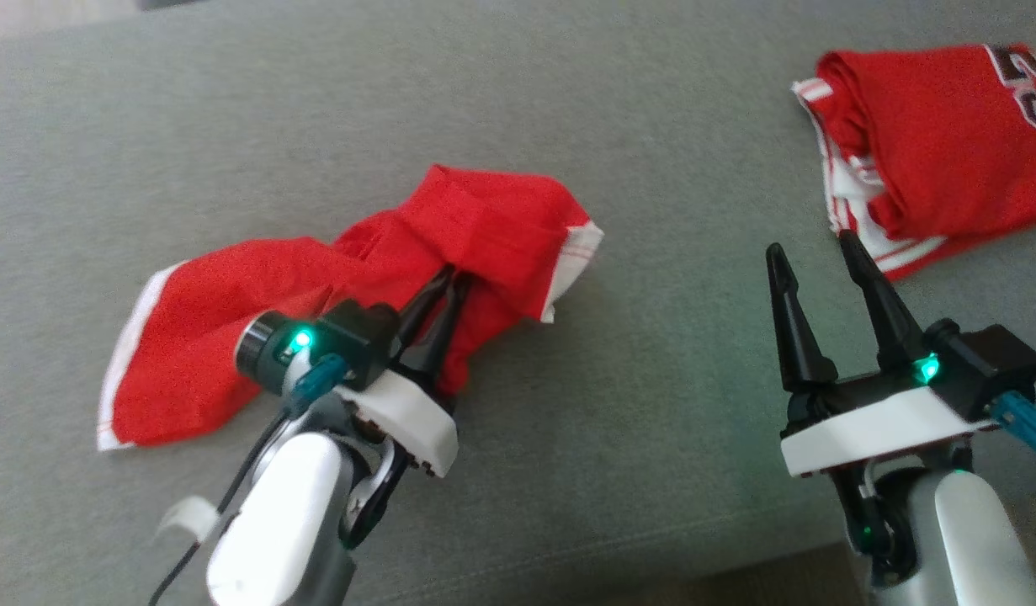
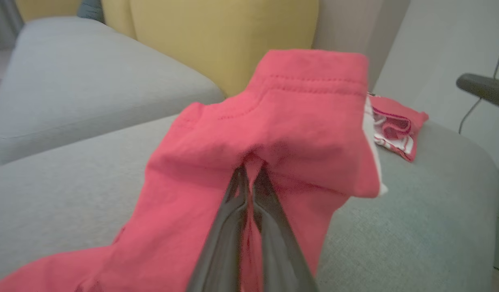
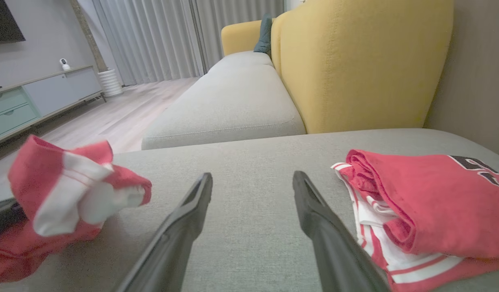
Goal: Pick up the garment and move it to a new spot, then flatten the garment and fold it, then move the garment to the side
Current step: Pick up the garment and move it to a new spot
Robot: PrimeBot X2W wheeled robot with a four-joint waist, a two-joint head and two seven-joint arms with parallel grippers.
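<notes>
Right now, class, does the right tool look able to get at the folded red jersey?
Probably yes: the right tool stands open, the folded jersey lies close by its fingertips, and nothing sits between them.

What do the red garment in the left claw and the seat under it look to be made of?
Red garment: thin, matte cloth, likely cotton or similar; it creases softly and shows stitched hems. Seat: grey upholstery fabric, matte, with a fine visible weave.

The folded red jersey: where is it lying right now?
Head view, upper right: the folded red jersey lies on the grey sofa seat, just beyond the open right gripper.
</notes>
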